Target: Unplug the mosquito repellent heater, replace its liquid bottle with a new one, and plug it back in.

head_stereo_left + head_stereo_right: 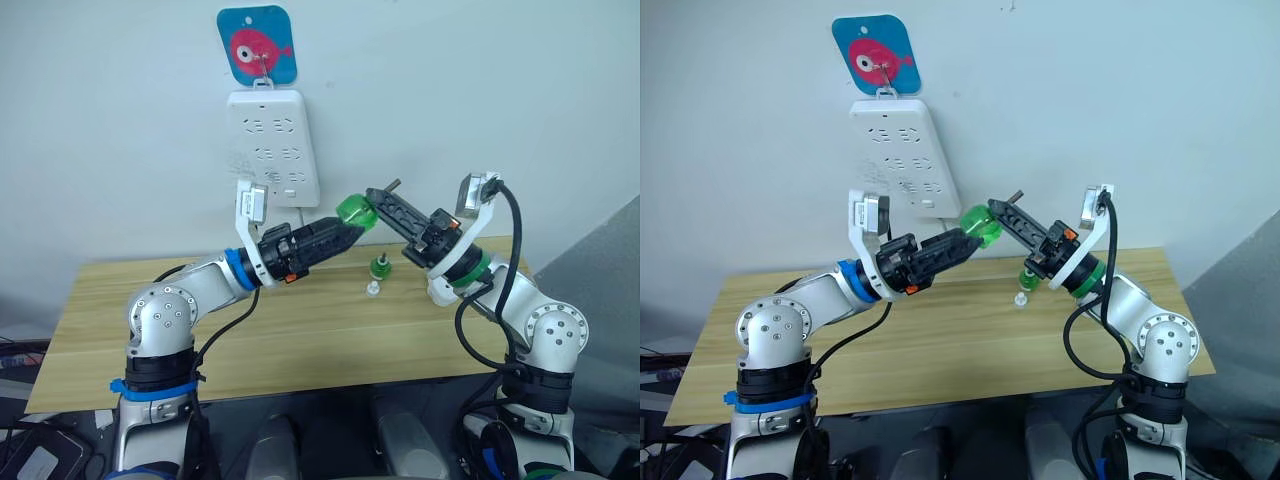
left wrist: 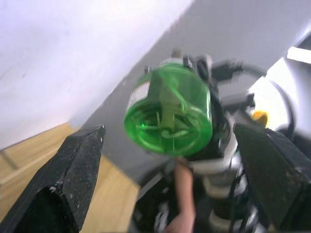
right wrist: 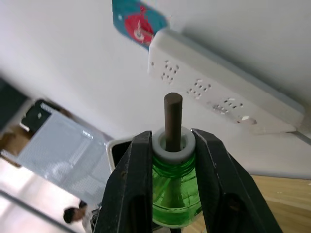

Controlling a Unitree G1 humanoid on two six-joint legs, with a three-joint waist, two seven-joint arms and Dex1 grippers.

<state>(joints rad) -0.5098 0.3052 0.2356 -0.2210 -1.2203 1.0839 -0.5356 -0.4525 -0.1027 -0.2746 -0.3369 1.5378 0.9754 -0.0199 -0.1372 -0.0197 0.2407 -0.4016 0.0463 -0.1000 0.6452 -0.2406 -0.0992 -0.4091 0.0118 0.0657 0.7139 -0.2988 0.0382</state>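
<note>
One green btl (image 1: 355, 211) in R pincer (image 1: 372, 199).

- White power strip (image 1: 274, 147): hung on the wall, sockets facing outward.
- Blue hook plaque (image 1: 257, 45): pink fish motif, directly above the strip.
- Wooden table (image 1: 300, 340): light wood, against the wall.

Looks like robot test lab or workroom — staged setup, not lived-in home. Plain light wood tabletop (image 1: 300, 340) pushed against bare white wall (image 1: 480, 90). White multi-socket power strip (image 1: 272, 147) hung on wall from fish-picture hook plate (image 1: 257, 45). Loose cables and equipment at floor level (image 1: 30, 450) — right wrist view catches person (image 3: 74, 214) in background, beside pale panel (image 3: 58, 155).
</note>
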